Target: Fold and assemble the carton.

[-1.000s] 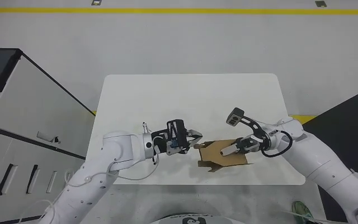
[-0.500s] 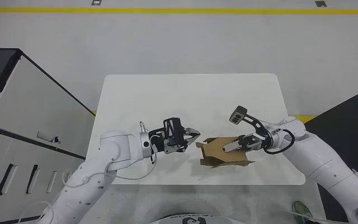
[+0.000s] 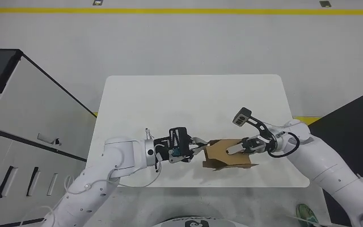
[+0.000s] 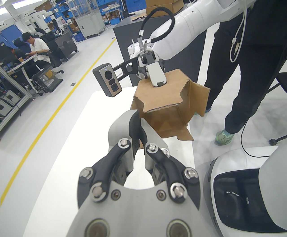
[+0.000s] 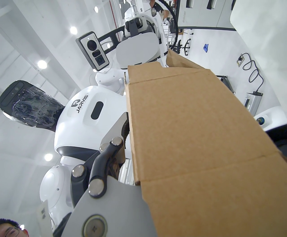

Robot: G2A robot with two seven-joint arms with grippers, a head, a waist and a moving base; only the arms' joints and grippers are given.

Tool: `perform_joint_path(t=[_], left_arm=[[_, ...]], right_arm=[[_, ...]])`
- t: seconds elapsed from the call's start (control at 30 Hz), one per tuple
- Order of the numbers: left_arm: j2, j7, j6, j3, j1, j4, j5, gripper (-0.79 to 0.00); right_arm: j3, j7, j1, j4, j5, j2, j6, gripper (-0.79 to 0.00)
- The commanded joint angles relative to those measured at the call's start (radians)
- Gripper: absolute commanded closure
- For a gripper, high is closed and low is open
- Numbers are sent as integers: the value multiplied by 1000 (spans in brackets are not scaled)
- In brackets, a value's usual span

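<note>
The carton [image 3: 227, 154] stands partly erected, flaps loose, near the bench [image 3: 170, 102] front edge. The right hand [image 3: 233, 151] clamps its top panel. The left hand [image 3: 198, 146] sits at its near flap; its gripper is shut.

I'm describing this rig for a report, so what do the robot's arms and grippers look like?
The left arm and right arm have smooth, rounded white shells. The left gripper and right gripper have black linkages with silver screws and pale fingers. A black camera on a bracket and a looping black cable sit at the right wrist.
</note>
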Motion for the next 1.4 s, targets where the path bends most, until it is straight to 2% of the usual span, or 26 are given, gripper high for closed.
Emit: perform_joint_path(t=[0.0,1.37], left_arm=[[-1,0,3,7,-4,2,2,0],[-7,-2,14,42,-46,26,1,0]], right_arm=[[-5,0,-1,-5,-5,-1,0,0],[-112,0,54,-44,-6,18,0,0]])
